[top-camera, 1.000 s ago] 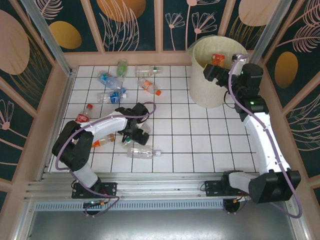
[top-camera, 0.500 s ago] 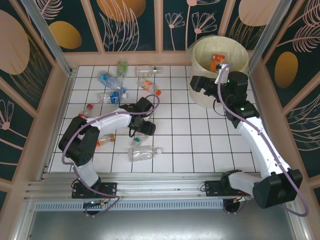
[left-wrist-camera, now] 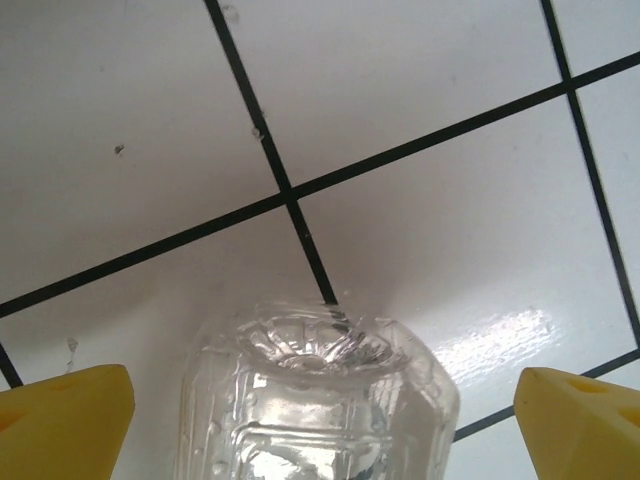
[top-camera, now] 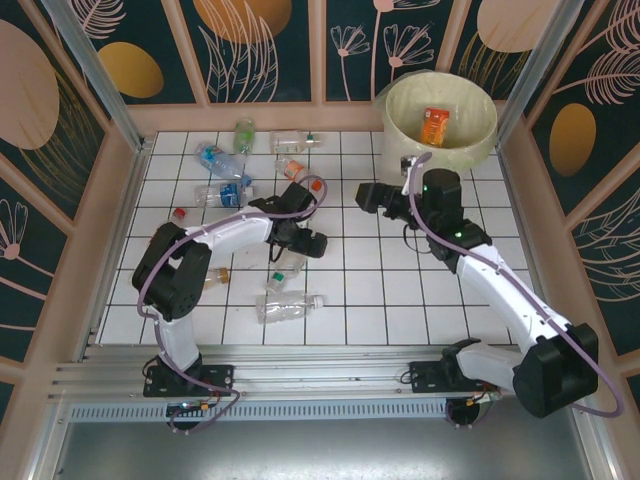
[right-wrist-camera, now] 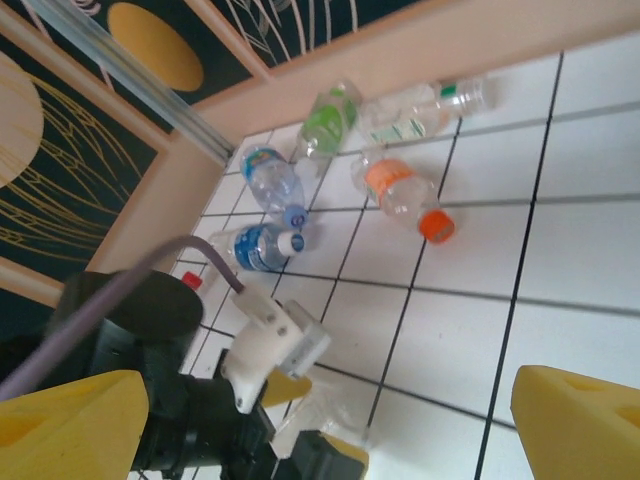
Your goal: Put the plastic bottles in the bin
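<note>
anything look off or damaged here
Nothing looks damaged or spilled. The plastic bottles lie on their sides, scattered across the white tiles; one orange carton is in the bin.

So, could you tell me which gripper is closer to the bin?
Right. The right gripper is front-left of the bin; the left gripper is farther off to the left.

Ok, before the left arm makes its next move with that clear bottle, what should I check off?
1. Clear bottle centred in the left tool: ok.
2. Left tool closed on it: not ok, gaps on both sides.
3. Right tool open and empty: ok.
4. Bin has room: ok, one orange carton inside.
5. Tools apart from each other: ok.
6. Clear bottle lifted off the tiles: not yet.
</note>
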Motion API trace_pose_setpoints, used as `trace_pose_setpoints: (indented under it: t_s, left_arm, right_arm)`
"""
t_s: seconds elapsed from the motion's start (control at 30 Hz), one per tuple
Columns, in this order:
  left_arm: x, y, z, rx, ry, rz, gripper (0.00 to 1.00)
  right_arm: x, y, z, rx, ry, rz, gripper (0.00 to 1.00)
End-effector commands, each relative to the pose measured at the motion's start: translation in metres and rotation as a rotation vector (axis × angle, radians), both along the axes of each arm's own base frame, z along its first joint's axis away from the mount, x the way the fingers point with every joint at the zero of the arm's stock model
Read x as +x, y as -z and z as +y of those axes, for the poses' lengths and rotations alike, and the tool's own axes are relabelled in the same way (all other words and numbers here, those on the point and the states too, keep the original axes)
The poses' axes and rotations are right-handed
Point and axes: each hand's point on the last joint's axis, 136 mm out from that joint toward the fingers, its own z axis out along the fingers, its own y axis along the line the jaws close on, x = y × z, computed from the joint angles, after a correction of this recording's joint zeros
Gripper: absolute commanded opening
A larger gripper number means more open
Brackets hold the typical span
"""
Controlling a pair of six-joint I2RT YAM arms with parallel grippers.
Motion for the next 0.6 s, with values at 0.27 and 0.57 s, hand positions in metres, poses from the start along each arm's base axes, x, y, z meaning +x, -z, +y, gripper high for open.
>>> trace_pose_setpoints:
  t_s: [0.27,0.57]
  left_arm:
    - [-0.056,0.001,0.049,0.080,-0.038,0.045,0.97]
    - [-0.061,0.012,0.041,0.052,-0.015,0.054,0.89]
  right_arm:
    - [-0.013,0.018,-0.001,0.075,0.008,0.042,0.95]
    - [-0.014,0.018,-0.002,0.070,0.011,0.044,0.95]
